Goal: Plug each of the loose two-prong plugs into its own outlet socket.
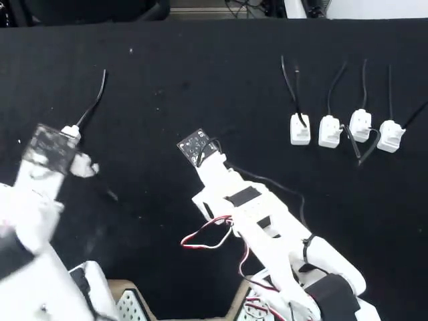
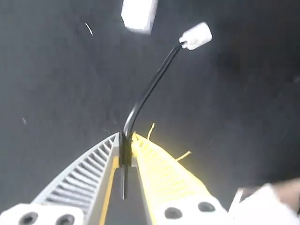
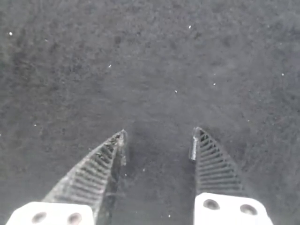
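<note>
Left gripper (image 2: 125,137), at nine o'clock, pinches the black cord (image 2: 150,89) rather than its plug (image 2: 196,36); dangling, the plug may swing and miss. Right gripper (image 3: 158,136), central, jaws spread, empty. Outlet sockets (image 1: 330,132) sit at two o'clock.

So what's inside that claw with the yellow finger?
A thin black cable, pinched by the left gripper. It leads out to a white plug. The plug's prongs cannot be seen.
</note>
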You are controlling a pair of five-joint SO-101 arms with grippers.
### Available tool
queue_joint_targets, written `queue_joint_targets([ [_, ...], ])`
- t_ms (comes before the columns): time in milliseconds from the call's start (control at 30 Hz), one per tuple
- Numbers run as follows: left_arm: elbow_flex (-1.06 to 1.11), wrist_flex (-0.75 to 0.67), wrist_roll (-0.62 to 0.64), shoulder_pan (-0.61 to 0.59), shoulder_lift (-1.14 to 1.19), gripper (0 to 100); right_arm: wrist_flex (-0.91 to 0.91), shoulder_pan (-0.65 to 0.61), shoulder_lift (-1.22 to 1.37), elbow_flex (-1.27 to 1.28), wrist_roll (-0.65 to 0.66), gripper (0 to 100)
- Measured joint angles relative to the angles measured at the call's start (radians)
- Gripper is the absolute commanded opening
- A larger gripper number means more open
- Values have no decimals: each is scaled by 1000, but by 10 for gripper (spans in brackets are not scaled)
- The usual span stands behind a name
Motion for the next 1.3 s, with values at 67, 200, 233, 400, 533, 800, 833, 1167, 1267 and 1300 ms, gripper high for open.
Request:
queue_joint_targets([
  [67,46,0,71,87,-117,30,0,34,0,0,-23,204],
  [200,195,-3,164,276,-292,29,15,100,0,0,-114,204],
  [233,245,-18,192,313,-324,29,15,114,0,0,-124,204],
  [400,496,-167,296,422,-374,29,15,130,0,0,-141,204],
  [533,681,-302,313,486,-370,30,15,132,0,0,-141,204],
  [800,796,-370,316,516,-315,63,15,132,0,0,-141,204],
  [833,796,-373,316,516,-302,100,15,132,0,0,-141,204],
  [1167,687,-376,321,519,-66,227,15,132,0,0,-141,204],
  [1267,574,-354,321,519,26,219,15,132,0,0,-141,204],
  [1300,531,-345,321,519,57,213,15,132,0,0,-141,204],
])
